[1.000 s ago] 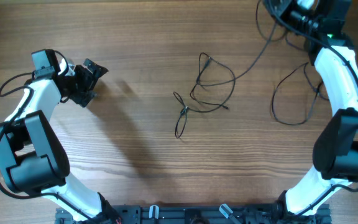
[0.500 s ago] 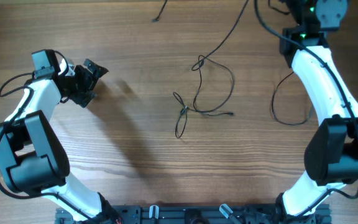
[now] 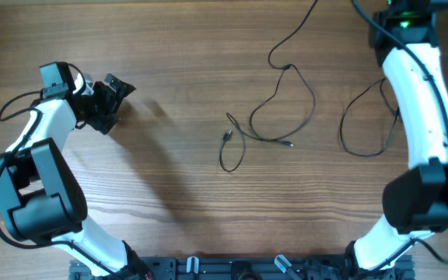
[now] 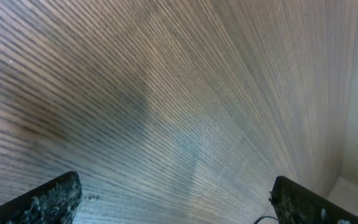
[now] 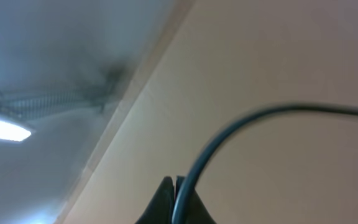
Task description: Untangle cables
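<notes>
Thin black cables [image 3: 285, 109] lie at mid-table. One strand runs up from a kink to the top edge. A small loop with a plug [image 3: 230, 149] lies to the left, joined to a wider loop ending in a small plug [image 3: 288, 144]. Another thin loop [image 3: 364, 117] lies beside the right arm. My right gripper [image 5: 176, 188] is shut on a cable [image 5: 241, 124] and faces a wall and ceiling; it is out of the overhead view past the top edge. My left gripper [image 3: 109, 99] is open and empty over bare wood at the left [image 4: 173, 202].
The wooden table [image 3: 162, 179] fills the overhead view. The right arm [image 3: 414, 85] stretches along the right side to the top edge. The left arm [image 3: 41, 132] folds at the left edge, with its own thicker wire beside it. A rail runs along the front edge.
The right arm has pulled its cable up and to the right. The middle tangle slid right and opened out, and the small left loop is still joined to it. The left arm has not moved.
</notes>
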Robot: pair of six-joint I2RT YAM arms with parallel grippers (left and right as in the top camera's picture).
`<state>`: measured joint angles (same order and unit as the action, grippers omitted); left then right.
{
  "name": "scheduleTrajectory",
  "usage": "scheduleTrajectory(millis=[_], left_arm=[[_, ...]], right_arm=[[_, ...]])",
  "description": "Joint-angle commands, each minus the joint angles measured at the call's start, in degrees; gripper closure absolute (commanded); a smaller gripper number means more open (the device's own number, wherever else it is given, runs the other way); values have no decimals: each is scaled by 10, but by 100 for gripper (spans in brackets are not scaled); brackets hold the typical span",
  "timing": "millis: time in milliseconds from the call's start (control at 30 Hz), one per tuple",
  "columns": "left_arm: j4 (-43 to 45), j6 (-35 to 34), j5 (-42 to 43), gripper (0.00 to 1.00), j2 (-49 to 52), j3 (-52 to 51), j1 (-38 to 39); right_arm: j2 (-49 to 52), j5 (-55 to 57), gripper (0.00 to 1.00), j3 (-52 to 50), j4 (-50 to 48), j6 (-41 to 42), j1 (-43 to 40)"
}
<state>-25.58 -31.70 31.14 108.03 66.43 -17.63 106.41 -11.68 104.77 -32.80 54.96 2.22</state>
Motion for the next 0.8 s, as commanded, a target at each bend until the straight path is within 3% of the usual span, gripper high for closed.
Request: scheduleTrajectory(millis=[0,100,233,367,700,767], left_arm=[[1,13,-4,0,6,-5,2],[1,13,-4,0,6,-5,2],[1,13,-4,0,6,-5,2],[1,13,-4,0,6,-5,5],[10,13,-4,0,6,-5,18],[10,13,-6,0,6,-5,18]], right_arm=[[-39,28,96,115,154,-184,5],[-39,45,96,175,255,-227,-1],[-41,-6,96,191,268,-252,-3],[-29,3,96,191,354,-268,-9],[35,-37,96,189,441,-261,-71],[39,-60,96,189,445,-219,-90]])
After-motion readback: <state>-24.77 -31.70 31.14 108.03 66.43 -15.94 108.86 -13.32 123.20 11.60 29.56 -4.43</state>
